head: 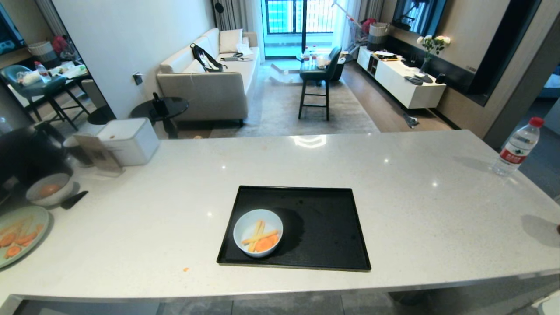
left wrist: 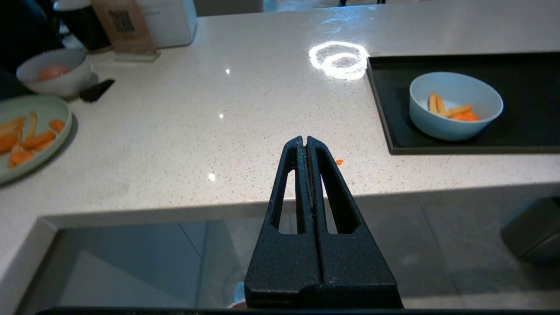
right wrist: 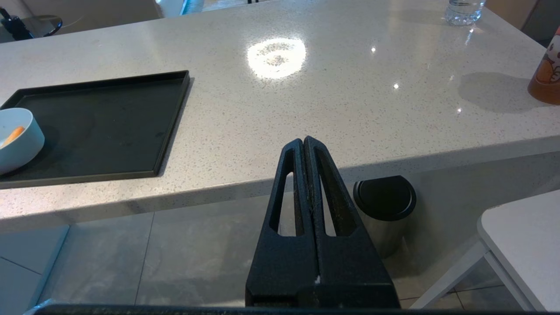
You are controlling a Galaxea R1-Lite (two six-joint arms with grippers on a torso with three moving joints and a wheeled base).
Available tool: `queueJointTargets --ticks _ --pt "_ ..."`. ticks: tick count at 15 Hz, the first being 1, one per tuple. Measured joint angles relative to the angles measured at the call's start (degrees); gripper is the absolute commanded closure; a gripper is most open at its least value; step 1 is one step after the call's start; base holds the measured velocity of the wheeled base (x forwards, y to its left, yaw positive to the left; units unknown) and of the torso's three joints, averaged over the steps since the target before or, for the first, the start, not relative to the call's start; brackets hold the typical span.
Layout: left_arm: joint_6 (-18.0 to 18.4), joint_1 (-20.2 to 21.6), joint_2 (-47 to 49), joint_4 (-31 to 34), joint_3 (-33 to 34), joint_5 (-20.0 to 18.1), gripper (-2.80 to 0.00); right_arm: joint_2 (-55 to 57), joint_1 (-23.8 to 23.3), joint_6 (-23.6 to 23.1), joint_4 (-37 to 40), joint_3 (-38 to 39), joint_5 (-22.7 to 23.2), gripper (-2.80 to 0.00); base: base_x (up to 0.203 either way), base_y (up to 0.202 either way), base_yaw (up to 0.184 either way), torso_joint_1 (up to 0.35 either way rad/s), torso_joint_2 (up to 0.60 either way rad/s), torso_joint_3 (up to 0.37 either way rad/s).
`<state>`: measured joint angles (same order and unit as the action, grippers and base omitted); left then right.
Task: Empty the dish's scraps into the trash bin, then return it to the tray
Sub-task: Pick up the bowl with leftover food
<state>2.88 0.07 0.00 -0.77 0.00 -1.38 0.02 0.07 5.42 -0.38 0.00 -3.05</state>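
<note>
The dish (head: pixel 258 232), a small pale-blue bowl, sits in the near-left corner of the black tray (head: pixel 323 227) on the white counter. Scraps (head: pixel 261 239) of orange carrot slices and pale sticks lie inside it. The left wrist view shows the dish (left wrist: pixel 456 106) on the tray (left wrist: pixel 525 78); the right wrist view shows its edge (right wrist: pixel 17 139) and the tray (right wrist: pixel 96 127). My left gripper (left wrist: pixel 306 139) is shut and empty, held before the counter's near edge. My right gripper (right wrist: pixel 303 140) is shut and empty too, off the same edge. Neither arm shows in the head view. The trash bin is in view under the counter.
A greyish-white bowl (head: pixel 49 189) and a pale-green plate (head: pixel 19 234) with carrot pieces stand at the counter's left end, behind them a white box (head: pixel 129 140). A water bottle (head: pixel 518 146) stands far right. A steel bin with black top (right wrist: pixel 385 208) stands under the counter. A carrot crumb (head: pixel 186 269) lies near the edge.
</note>
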Motion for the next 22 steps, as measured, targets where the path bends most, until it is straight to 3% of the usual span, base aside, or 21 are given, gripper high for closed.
queueJointTargets --ticks 2,8,15,20,22 --pt "-2.9 0.0 0.0 0.1 0.0 1.1 0.0 0.0 0.0 0.0 0.0 0.0 0.0 0.0 0.0 0.0 0.0 0.0 0.0 0.0" --pt "-2.5 0.0 1.7 0.1 -4.4 1.0 0.0 0.0 0.0 0.0 0.0 0.0 0.0 0.0 0.0 0.0 0.0 0.0 0.0 0.0" --pt "3.5 -0.2 17.3 0.1 -17.1 -1.0 0.0 0.0 0.0 0.0 0.0 0.0 0.0 0.0 0.0 0.0 0.0 0.0 0.0 0.0" --pt "11.2 -0.3 33.4 0.1 -29.9 -2.1 0.0 0.0 0.0 0.0 0.0 0.0 0.0 0.0 0.0 0.0 0.0 0.0 0.0 0.0" --pt "12.1 -1.6 36.7 0.3 -31.7 -2.1 0.0 0.0 0.0 0.0 0.0 0.0 0.0 0.0 0.0 0.0 0.0 0.0 0.0 0.0"
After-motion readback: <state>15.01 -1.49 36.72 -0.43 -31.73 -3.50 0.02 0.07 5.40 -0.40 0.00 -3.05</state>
